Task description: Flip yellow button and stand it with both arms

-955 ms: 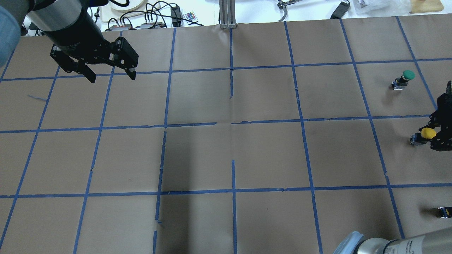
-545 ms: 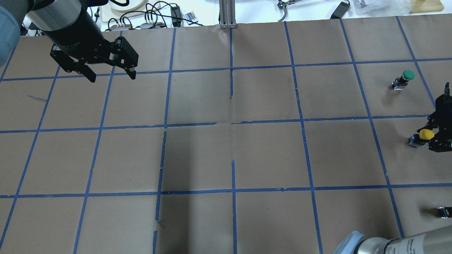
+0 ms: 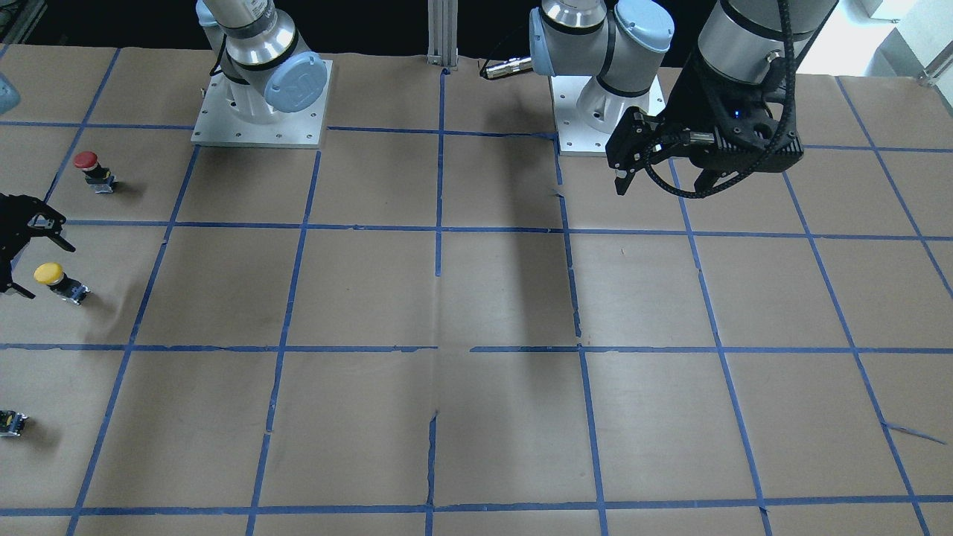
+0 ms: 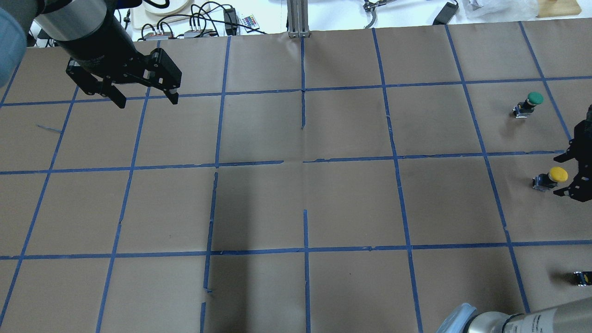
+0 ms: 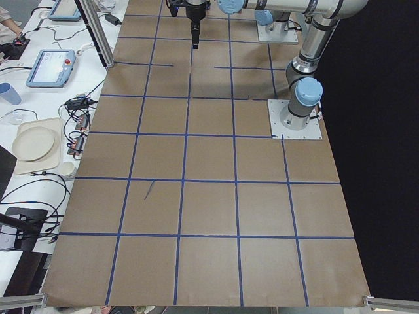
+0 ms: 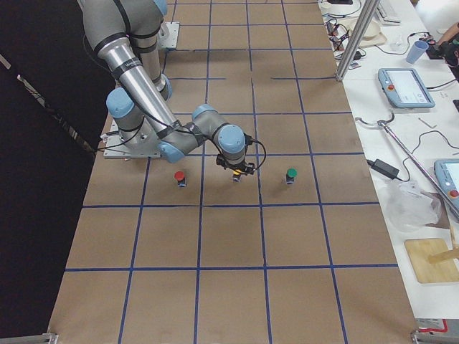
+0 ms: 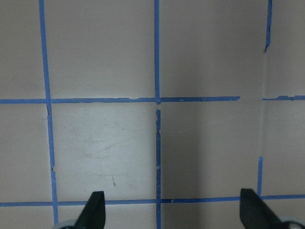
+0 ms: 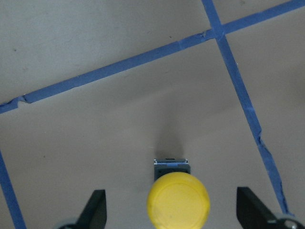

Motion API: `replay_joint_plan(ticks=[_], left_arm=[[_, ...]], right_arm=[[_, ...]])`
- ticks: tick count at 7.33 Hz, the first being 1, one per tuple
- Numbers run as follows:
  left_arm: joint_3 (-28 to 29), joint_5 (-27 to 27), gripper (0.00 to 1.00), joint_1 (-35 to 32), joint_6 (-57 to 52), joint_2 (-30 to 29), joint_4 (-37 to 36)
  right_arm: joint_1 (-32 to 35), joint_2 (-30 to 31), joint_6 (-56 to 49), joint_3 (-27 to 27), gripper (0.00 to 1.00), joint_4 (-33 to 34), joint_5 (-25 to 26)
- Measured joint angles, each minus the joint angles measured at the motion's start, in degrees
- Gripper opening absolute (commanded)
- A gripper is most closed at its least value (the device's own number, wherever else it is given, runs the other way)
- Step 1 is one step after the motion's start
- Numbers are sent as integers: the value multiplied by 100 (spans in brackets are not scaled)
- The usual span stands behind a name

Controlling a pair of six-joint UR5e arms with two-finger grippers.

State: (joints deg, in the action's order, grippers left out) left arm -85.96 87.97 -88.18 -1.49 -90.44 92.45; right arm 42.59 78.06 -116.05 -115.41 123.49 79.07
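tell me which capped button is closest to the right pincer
The yellow button: the wrist view frames it between the tips of the open right pincer, while the red button and the green button stand off to either side.

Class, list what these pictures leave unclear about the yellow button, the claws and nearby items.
Right claw: the overhead view's right edge cuts off all but its fingers.
Yellow button: in the right wrist view its cap hides most of the body.
Small dark item: overhead view, cut by the right edge, too small to identify.
Left claw: the left wrist view shows only its fingertips.
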Motion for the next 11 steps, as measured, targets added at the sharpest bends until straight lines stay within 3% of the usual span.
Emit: replay_joint_plan(ticks=[2, 4, 6, 8, 11], left_arm=[[1, 0, 100, 1, 0, 2, 1], [1, 1, 100, 2, 0, 1, 1], [0, 1, 100, 2, 0, 0, 1], [0, 1, 100, 2, 0, 1, 1], [-12, 0, 100, 0, 0, 2, 1]], right_arm=[[45, 732, 1215, 111, 99, -549, 1], [364, 1589, 3596, 171, 100, -1139, -21], [1100, 2084, 6129, 368, 100, -1667, 302], [1915, 2172, 8531, 955, 100, -2560, 481], [3004, 2069, 10952, 1924, 100, -3826, 712]])
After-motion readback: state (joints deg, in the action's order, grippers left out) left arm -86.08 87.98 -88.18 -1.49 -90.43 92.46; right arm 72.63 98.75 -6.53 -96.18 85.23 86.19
